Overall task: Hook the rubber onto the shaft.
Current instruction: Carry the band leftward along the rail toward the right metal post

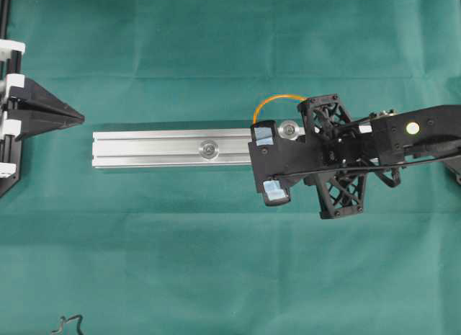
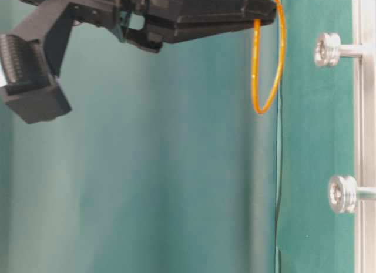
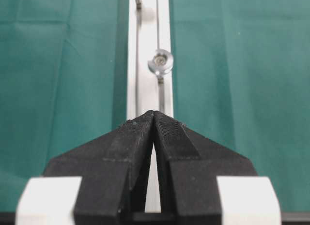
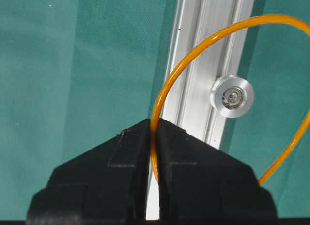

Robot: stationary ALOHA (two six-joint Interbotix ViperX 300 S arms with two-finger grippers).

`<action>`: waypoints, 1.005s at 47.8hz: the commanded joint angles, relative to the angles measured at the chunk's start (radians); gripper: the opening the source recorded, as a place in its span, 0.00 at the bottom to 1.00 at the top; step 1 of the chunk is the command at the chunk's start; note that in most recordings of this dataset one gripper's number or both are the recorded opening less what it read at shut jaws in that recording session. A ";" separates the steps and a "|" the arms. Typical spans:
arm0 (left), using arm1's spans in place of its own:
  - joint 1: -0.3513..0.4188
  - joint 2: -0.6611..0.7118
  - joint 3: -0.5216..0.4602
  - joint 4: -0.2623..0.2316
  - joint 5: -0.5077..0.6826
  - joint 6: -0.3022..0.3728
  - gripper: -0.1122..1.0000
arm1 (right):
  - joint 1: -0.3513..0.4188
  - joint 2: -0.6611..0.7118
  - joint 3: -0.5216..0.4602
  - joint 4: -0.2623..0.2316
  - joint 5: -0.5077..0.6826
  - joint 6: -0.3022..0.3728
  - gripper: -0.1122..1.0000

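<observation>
The rubber (image 4: pixel 193 46) is a thin orange loop. My right gripper (image 4: pixel 155 124) is shut on its strand at the fingertips. It hangs over the right part of the silver rail (image 1: pixel 151 149). In the right wrist view the nearer shaft (image 4: pixel 232 96) shows through the loop. From table level the rubber (image 2: pixel 257 67) hangs from the gripper (image 2: pixel 270 17), clear above that shaft's head (image 2: pixel 327 50) and apart from it. From overhead only an arc of the rubber (image 1: pixel 277 99) shows beside the shaft (image 1: pixel 291 129); the fingertips are hidden under the wrist. My left gripper (image 3: pixel 154 113) is shut and empty.
A second shaft (image 1: pixel 209 149) stands mid-rail, ahead of the left gripper (image 1: pixel 79 119), which sits off the rail's left end. Green cloth (image 1: pixel 216 263) covers the table. A small black bent piece (image 1: pixel 70 322) lies at the bottom left edge.
</observation>
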 commanded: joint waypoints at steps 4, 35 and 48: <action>0.002 0.006 -0.031 0.003 -0.008 0.002 0.10 | -0.003 0.000 0.009 0.008 -0.043 0.003 0.16; 0.003 0.006 -0.031 0.003 -0.008 0.002 0.10 | 0.000 0.009 0.035 0.012 -0.092 0.003 0.16; 0.002 0.008 -0.031 0.003 -0.008 0.002 0.10 | 0.021 0.009 0.034 0.020 -0.095 0.003 0.16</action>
